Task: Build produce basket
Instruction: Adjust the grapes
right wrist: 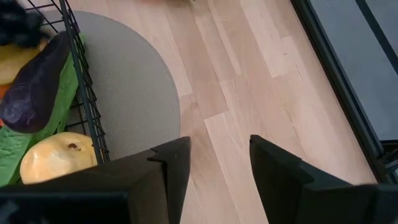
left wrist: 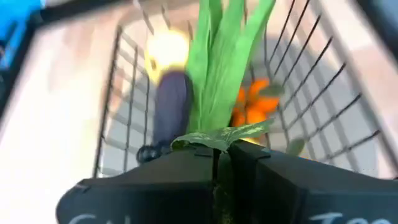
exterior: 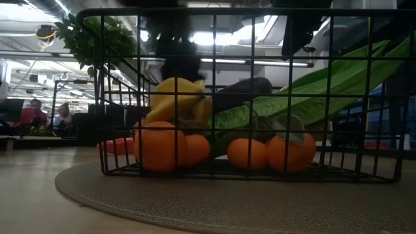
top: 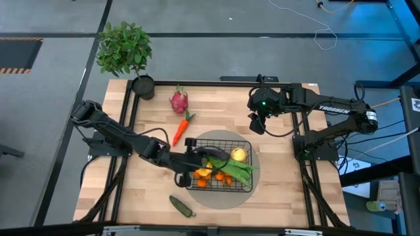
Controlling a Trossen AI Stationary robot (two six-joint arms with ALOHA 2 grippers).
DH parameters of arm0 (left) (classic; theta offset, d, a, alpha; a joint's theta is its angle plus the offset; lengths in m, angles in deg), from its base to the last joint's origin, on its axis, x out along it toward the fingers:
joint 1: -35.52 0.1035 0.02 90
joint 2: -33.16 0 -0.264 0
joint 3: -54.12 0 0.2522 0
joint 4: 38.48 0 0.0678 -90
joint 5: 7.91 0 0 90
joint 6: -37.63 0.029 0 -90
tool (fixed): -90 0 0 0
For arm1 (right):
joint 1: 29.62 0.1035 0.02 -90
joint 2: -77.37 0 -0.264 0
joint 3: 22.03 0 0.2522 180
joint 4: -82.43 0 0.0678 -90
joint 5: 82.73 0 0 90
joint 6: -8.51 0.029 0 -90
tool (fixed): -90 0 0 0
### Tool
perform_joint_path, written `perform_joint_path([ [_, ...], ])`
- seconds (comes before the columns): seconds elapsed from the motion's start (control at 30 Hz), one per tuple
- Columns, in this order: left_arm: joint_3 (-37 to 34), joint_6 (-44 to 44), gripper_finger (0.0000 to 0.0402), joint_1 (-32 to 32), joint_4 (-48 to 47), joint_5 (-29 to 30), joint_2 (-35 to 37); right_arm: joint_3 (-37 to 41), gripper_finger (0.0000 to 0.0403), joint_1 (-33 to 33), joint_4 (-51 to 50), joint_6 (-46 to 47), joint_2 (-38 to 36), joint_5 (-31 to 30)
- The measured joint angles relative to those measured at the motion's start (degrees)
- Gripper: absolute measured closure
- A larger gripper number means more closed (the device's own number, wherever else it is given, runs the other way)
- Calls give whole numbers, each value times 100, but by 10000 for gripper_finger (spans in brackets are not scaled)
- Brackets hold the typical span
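The black wire basket (top: 220, 136) stands on a round grey mat (top: 257, 190). It holds long green leaves (left wrist: 217, 62), a purple eggplant (left wrist: 171, 106), a lemon (top: 239, 155), a yellow pepper (exterior: 172, 91) and tangerines (exterior: 159, 146). My left gripper (top: 200, 157) reaches into the basket from its left side and is shut on the green leaves. A pink dragon fruit (top: 178, 100), a carrot (top: 182, 128) and a cucumber (top: 182, 206) lie on the table outside it. My right gripper (right wrist: 219, 168) hangs open above bare wood at the far right. My left gripper pinches the pale-green end (left wrist: 217, 138) of the green leaves between its two shut fingers. It comes slanting down from the table's left side, along the leaves. The leaves stretch away from the fingers across the other produce in the basket.
A potted plant (top: 125, 49) stands at the far left corner. The dragon fruit and carrot lie on the far side of the basket, the cucumber near the front edge. Bare wood (right wrist: 249, 74) shows to the right of the mat.
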Motion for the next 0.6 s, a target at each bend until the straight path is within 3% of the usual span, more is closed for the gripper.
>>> perform_joint_path([
  [0.2, 0, 529, 401, -81, 814, -324, 301, 0, 248, -1, 4, -5, 2, 0],
  [0.6, -2, 1077, 401, 183, 2263, -1588, 22, 0, 248, 0, 26, -22, 4, -13],
])
